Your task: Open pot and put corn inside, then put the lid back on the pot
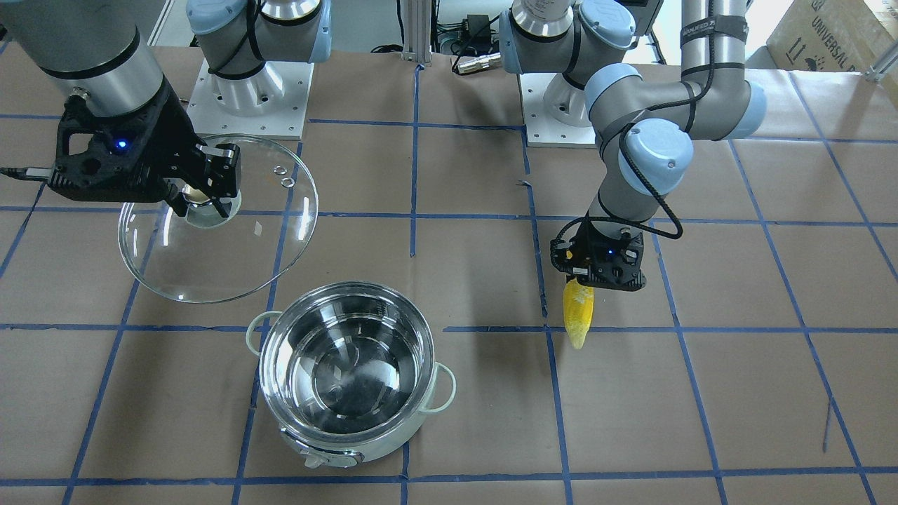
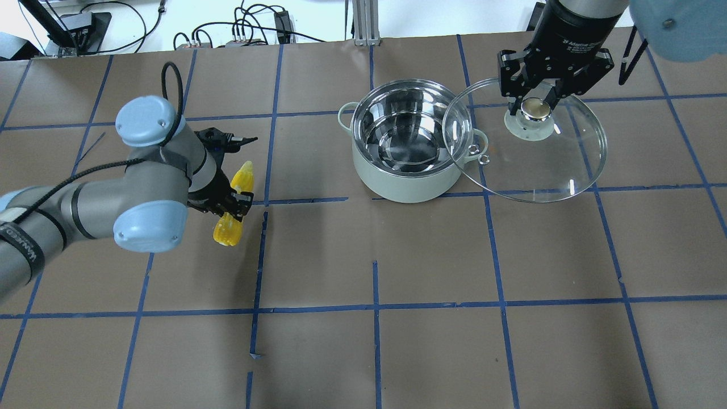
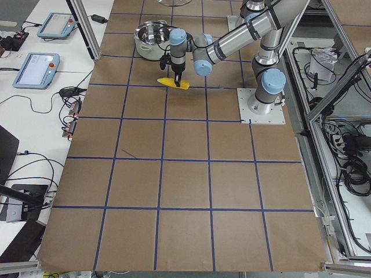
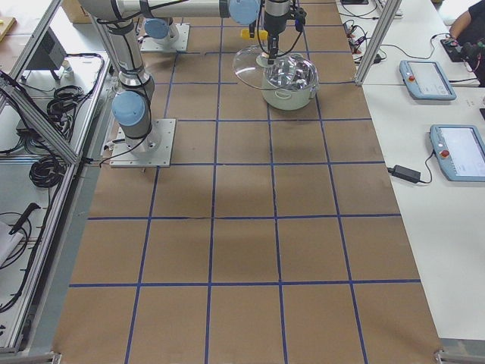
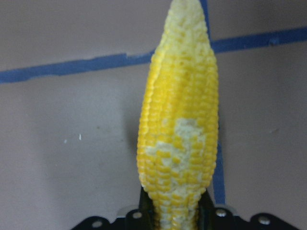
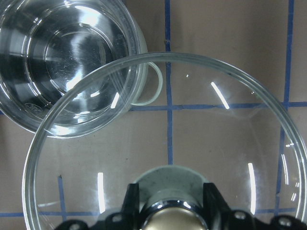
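The pot (image 1: 347,372) stands open and empty on the brown table; it also shows in the overhead view (image 2: 406,142). My right gripper (image 2: 534,108) is shut on the beige knob of the glass lid (image 2: 534,165). It holds the lid in the air just beside the pot, and the lid's edge overlaps the pot's rim in the right wrist view (image 6: 144,120). My left gripper (image 2: 230,201) is shut on the yellow corn (image 2: 243,176), low over the table and well apart from the pot. The corn's pointed tip (image 5: 184,19) points away from the gripper. I cannot tell whether the corn touches the table.
The table is covered in brown paper with a grid of blue tape lines (image 1: 414,210). The arms' white base plates (image 1: 245,105) sit at the robot's edge. Control tablets (image 4: 428,76) lie on a side bench beyond the table's far edge.
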